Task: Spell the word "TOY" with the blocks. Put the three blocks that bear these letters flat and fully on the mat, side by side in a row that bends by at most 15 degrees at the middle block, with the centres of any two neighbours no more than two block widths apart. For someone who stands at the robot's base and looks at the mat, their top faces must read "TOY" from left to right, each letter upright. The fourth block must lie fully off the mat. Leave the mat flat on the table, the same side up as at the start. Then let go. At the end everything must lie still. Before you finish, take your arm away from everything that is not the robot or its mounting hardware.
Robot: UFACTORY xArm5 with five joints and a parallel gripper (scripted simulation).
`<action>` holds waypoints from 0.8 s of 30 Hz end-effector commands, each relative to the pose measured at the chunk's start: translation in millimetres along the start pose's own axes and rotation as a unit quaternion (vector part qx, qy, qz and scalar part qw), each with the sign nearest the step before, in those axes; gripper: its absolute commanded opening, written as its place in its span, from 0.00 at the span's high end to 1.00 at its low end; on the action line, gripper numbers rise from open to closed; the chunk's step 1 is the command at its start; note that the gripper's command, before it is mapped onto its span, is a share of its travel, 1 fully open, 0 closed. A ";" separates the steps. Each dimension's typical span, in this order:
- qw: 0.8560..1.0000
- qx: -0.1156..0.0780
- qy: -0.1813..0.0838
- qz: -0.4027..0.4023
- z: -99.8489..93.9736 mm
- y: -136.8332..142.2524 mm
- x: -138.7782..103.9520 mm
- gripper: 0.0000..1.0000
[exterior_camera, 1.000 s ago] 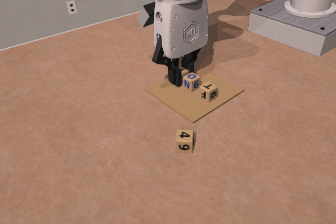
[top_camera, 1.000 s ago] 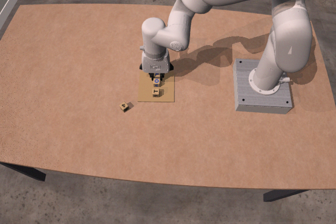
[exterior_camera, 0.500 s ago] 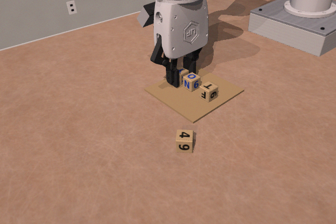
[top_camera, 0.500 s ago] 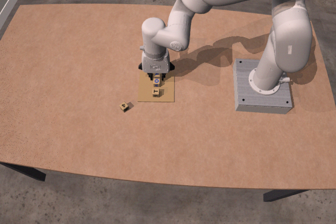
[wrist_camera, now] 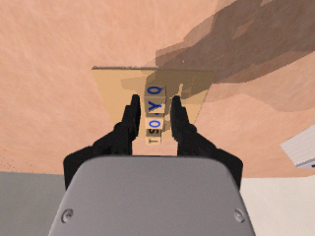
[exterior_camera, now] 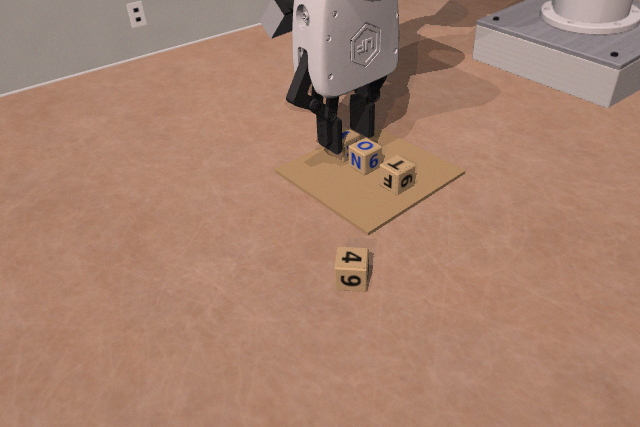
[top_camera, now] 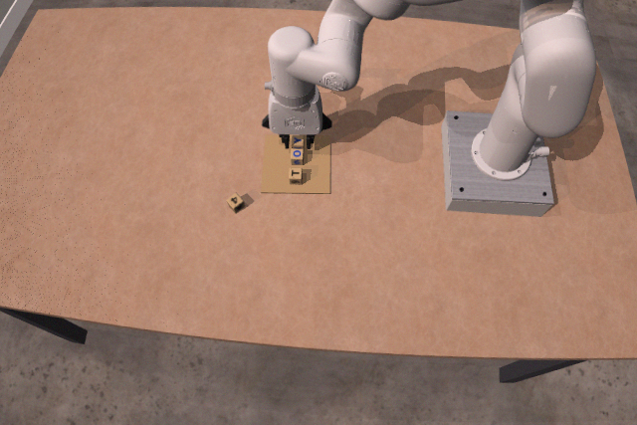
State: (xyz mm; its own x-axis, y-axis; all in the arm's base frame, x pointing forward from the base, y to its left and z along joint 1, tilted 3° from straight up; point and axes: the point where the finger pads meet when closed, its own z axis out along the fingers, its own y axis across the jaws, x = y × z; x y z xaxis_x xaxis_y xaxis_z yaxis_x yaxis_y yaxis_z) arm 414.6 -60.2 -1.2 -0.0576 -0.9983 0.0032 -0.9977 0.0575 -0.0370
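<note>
The T block (top_camera: 295, 173) (exterior_camera: 398, 174) (wrist_camera: 154, 140), O block (top_camera: 297, 153) (exterior_camera: 364, 156) (wrist_camera: 155, 123) and Y block (top_camera: 297, 141) (wrist_camera: 155, 106) stand in a nearly straight row on the tan mat (top_camera: 278, 178) (exterior_camera: 330, 187) (wrist_camera: 110, 84). From the base they read T, O, Y from left to right, their tops appearing to point away from it. The O and Y blocks are close together; a small gap separates T and O. My gripper (top_camera: 297, 145) (exterior_camera: 347, 140) (wrist_camera: 156, 103) is open around the Y block, with gaps on both sides. The mat lies flat.
The fourth block (top_camera: 235, 201) (exterior_camera: 352, 268), showing a 4 on top, lies on the table off the mat, beyond its corner on the T side. The robot's base (top_camera: 499, 194) (exterior_camera: 547, 45) stands on the right in the top view.
</note>
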 end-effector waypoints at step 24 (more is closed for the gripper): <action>1.000 0.003 0.000 0.000 -74.6 -1.6 1.7 0.00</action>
State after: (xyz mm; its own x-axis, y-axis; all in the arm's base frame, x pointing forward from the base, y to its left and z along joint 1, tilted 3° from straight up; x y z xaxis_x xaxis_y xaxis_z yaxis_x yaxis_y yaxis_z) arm 411.9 -61.4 71.9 -0.0577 -0.9983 0.0035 -0.9976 0.0575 -0.0385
